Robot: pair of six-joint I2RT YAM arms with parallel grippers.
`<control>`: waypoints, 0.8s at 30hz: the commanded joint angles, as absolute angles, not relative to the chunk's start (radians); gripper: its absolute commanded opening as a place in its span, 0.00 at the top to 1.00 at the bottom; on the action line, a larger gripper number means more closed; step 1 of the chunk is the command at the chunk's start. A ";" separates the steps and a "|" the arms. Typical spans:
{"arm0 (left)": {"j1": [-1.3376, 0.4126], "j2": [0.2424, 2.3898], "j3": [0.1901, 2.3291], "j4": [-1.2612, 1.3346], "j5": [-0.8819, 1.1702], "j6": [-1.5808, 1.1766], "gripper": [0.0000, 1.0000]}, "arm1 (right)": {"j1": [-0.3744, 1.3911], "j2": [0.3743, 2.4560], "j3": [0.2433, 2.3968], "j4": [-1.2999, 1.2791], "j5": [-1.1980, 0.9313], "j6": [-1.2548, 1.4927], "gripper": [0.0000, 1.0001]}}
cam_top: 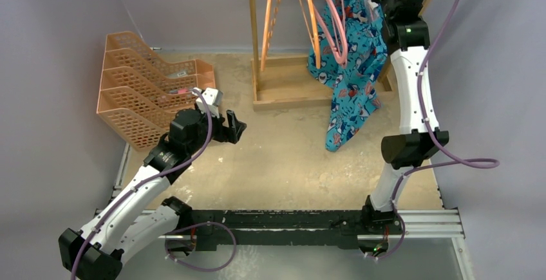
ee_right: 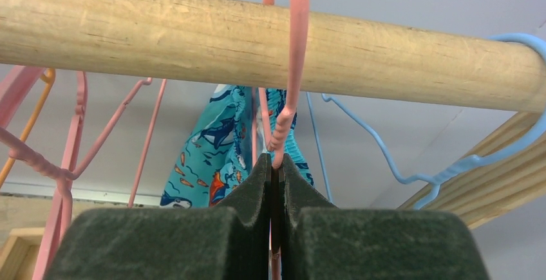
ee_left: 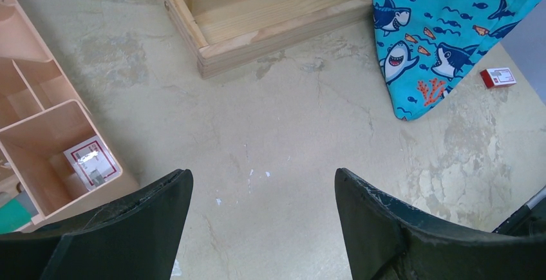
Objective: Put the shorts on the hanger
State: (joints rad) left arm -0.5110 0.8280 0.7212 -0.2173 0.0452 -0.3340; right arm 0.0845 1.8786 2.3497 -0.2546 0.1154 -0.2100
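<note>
Up at the rail (ee_right: pixel 129 29), right wrist view alone shows right gripper (ee_right: pixel 275 169) pinching hanger (ee_right: pixel 297 48); left gripper (ee_left: pixel 263 177) gapes.

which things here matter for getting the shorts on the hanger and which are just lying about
For the job:
- shorts
- pink hanger, hooked over the wooden rail
- right hand, shut on that hanger's neck

Lying about:
- orange file trays
- orange hangers
- light-blue hanger
- small red box
- left hand, open, holding nothing

Soft, even light fills the views; faint shadows lie on the surface (cam_top: pixel 290 164) beside the wooden stand (cam_top: pixel 290 96). The right tool (ee_right: pixel 275 159) looks sharp close up.
</note>
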 commanded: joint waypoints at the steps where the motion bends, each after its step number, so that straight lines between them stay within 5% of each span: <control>1: -0.508 0.827 0.709 -0.165 0.059 -0.344 0.20 | 0.081 1.820 2.320 -0.173 0.126 -0.185 1.00; 7: -0.508 0.822 0.711 -0.167 0.050 -0.342 0.20 | 0.081 1.743 2.193 -0.144 0.140 -0.153 0.89; 16: -0.508 0.823 0.717 -0.175 0.024 -0.339 0.20 | 0.081 1.694 2.195 -0.262 0.182 -0.111 0.46; 19: -0.508 0.816 0.719 -0.178 -0.009 -0.337 0.20 | 0.082 1.619 2.087 -0.278 0.163 -0.043 0.26; 24: -0.508 0.821 0.746 -0.188 -0.080 -0.349 0.18 | 0.081 1.451 1.836 -0.252 0.125 0.032 0.10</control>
State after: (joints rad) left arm -0.5110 0.8291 0.7212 -0.2173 -0.0086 -0.3336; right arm 0.0837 1.5738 1.9636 -0.2775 0.1574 -0.0525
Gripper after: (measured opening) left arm 0.815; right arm 0.856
